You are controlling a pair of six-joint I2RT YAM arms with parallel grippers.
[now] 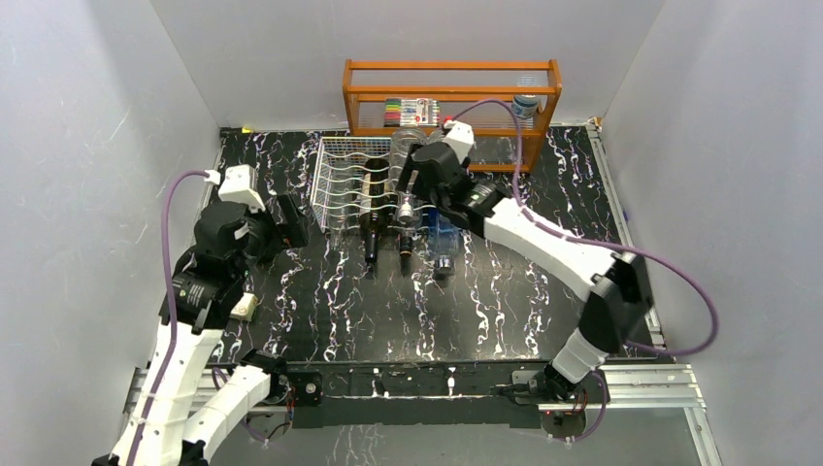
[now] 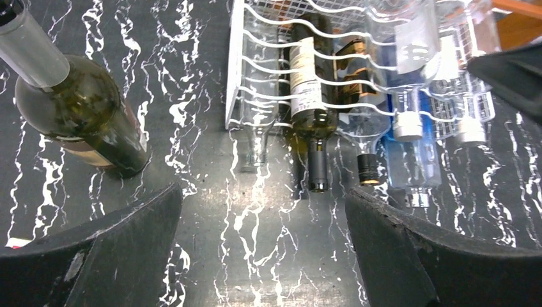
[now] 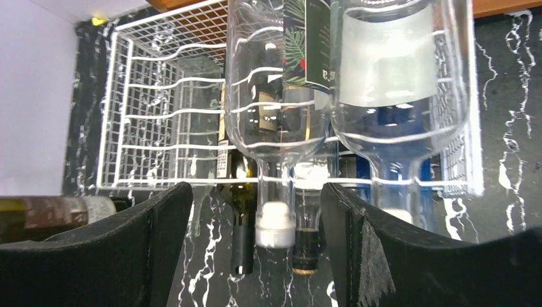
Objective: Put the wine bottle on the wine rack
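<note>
The white wire wine rack (image 1: 340,180) stands at the back middle, with several bottles lying in it, necks toward me. It also shows in the left wrist view (image 2: 238,70) and the right wrist view (image 3: 150,115). A dark green wine bottle (image 2: 80,112) with a grey-capped neck is on the table left of the rack; the right wrist view shows it at its left edge (image 3: 45,212). My left gripper (image 2: 265,246) is open and empty, high over the table left of the rack. My right gripper (image 3: 255,256) is open at the rack's front, its fingers either side of a clear bottle's white-capped neck (image 3: 275,224), not touching it.
An orange wooden shelf (image 1: 451,92) with markers and a small bottle stands behind the rack. In the rack lie a dark bottle with a white label (image 2: 307,83), a blue bottle (image 2: 409,163) and clear bottles (image 3: 396,83). White walls close in on both sides.
</note>
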